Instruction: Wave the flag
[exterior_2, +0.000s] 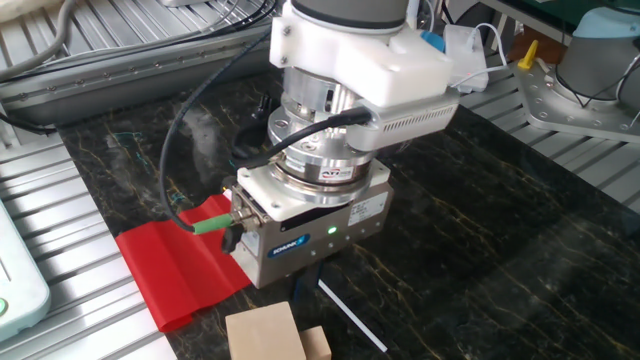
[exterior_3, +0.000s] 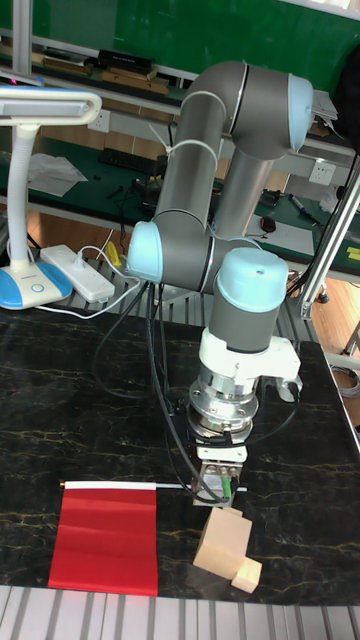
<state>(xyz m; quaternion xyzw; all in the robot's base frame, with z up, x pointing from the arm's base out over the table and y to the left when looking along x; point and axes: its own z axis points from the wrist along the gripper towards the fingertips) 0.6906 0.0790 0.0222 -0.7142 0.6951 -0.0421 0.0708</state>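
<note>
The flag lies flat on the dark marble table. Its red cloth (exterior_2: 180, 268) (exterior_3: 105, 540) is at the front left, and its thin white stick (exterior_2: 352, 318) (exterior_3: 110, 485) runs under the gripper. My gripper (exterior_2: 303, 272) (exterior_3: 217, 492) points straight down, low over the stick, just beside the cloth's edge. The gripper body partly hides the fingers in the fixed view, and in the tall fixed view they are too small to show whether they hold the stick.
Pale wooden blocks (exterior_2: 272, 335) (exterior_3: 226, 547) lie right in front of the gripper, close to the stick. Metal racks (exterior_2: 50, 250) border the table on the left. A desk lamp (exterior_3: 30, 200) and a power strip (exterior_3: 75, 272) stand at the back left.
</note>
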